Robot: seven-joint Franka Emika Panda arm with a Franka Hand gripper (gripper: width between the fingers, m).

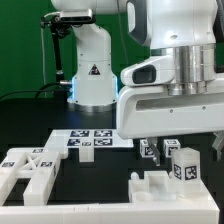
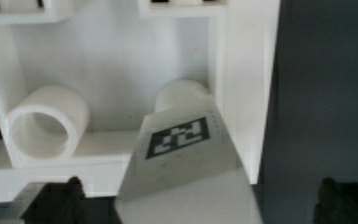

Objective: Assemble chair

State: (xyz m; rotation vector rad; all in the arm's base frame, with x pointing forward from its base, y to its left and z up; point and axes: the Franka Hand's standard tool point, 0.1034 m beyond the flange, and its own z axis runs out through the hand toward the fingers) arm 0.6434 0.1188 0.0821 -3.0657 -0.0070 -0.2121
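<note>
The chair is in loose white parts. In the exterior view a tagged cube-ended post [image 1: 185,166] stands on a blocky white piece [image 1: 160,188] at the front right, and a slotted block [image 1: 30,168] lies at the front left. My gripper [image 1: 178,150] hangs directly over the post. In the wrist view the gripper [image 2: 202,200] is open. Its dark fingertips [image 2: 60,196] stand either side of a tagged white post [image 2: 185,140], with a gap on each side. A short white cylinder [image 2: 43,122] lies beside the post inside a walled white piece [image 2: 105,50].
The marker board [image 1: 90,138] lies flat on the black table behind the parts. The robot's white base [image 1: 92,70] stands at the back, with a dark stand [image 1: 55,50] on the exterior view's left of it.
</note>
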